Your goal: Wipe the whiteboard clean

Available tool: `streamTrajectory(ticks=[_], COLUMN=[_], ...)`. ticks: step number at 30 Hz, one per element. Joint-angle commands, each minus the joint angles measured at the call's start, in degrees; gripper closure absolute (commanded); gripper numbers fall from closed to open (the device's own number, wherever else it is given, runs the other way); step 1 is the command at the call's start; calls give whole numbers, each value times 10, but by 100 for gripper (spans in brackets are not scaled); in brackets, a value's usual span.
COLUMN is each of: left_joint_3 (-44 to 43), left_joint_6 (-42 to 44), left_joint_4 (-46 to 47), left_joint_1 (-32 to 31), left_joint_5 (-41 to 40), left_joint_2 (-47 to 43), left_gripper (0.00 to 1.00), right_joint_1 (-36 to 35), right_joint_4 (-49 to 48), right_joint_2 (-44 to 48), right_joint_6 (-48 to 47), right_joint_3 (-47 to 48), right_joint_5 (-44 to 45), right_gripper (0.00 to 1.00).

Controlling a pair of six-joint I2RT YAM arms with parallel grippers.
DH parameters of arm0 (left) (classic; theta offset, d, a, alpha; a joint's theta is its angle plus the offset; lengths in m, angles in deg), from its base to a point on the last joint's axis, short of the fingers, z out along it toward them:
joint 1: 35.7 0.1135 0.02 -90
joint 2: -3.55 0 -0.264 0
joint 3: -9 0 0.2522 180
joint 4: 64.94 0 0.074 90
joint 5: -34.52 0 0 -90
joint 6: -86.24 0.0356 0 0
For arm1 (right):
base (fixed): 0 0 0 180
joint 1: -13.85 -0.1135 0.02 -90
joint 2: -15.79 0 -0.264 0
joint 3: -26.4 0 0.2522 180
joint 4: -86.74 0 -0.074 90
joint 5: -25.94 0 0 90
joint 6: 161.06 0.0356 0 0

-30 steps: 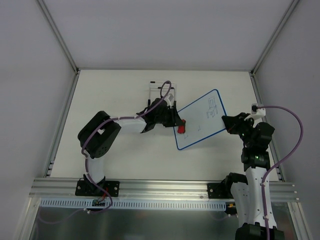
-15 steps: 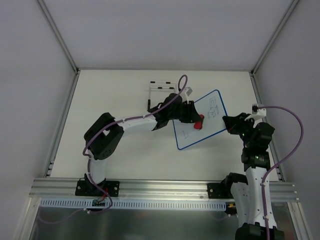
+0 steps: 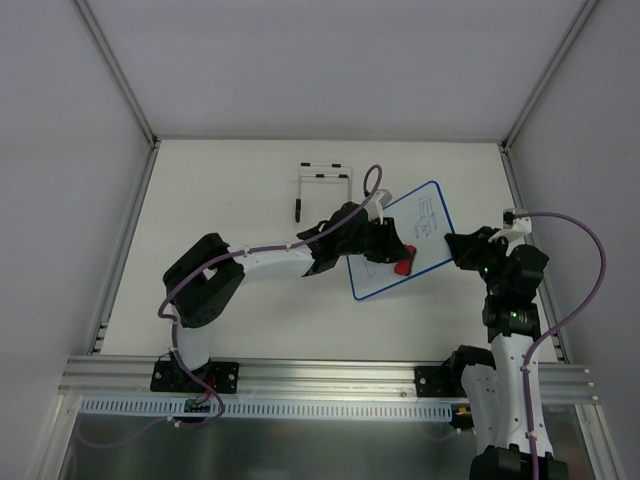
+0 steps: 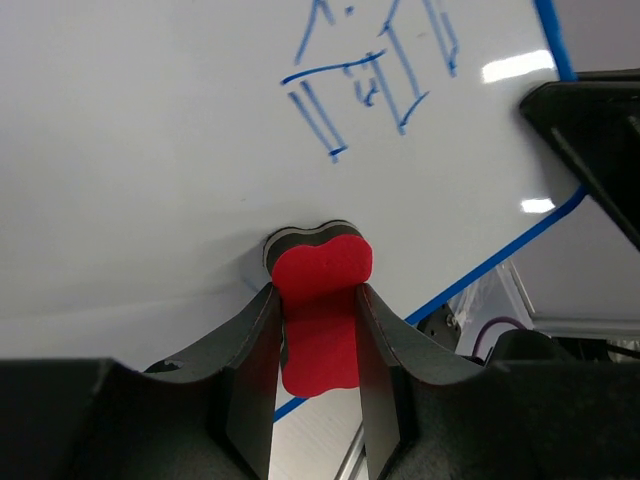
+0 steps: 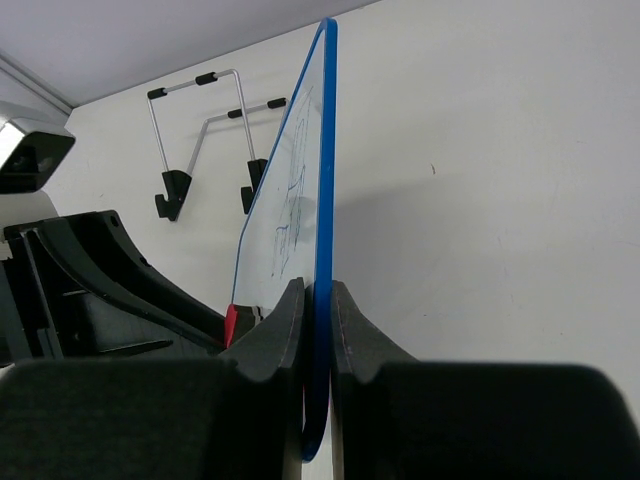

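Observation:
The whiteboard, white with a thin blue frame, is held tilted above the table by my right gripper, shut on its right edge; the right wrist view shows the jaws clamping the blue edge. Thin blue line sketches remain near its upper right corner. My left gripper is shut on the red bone-shaped eraser and presses it flat on the board's lower middle. The eraser also shows in the top view.
A silver wire stand lies on the white table behind the left arm; it also shows in the right wrist view. Side rails run along the table's left and right edges.
My left gripper with the eraser has swept from the board's left edge across to its middle, then down toward the lower edge. The sketch marks at lower left still show faintly. The right arm has not moved.

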Motion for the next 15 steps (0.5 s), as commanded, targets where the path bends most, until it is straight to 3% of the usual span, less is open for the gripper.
streamTrajectory(ticks=[1,7,15], left_joint_3=[59,119,117], left_joint_6=[-14,-45,-27], left_joint_4=[-47,-12,-12], left_joint_1=[16,64,78], left_joint_5=[-27,-34,-38], left_joint_2=[15,17,26], left_gripper=[100,100,100], right_joint_1=[-17,-17,-17], right_joint_4=[-19,-18,-18], right_joint_2=[8,8,8], right_joint_6=[-35,-35,-34], right_joint_3=[0,-2,-2], right_joint_5=[-75,-72,-72], right_gripper=[100,100,100])
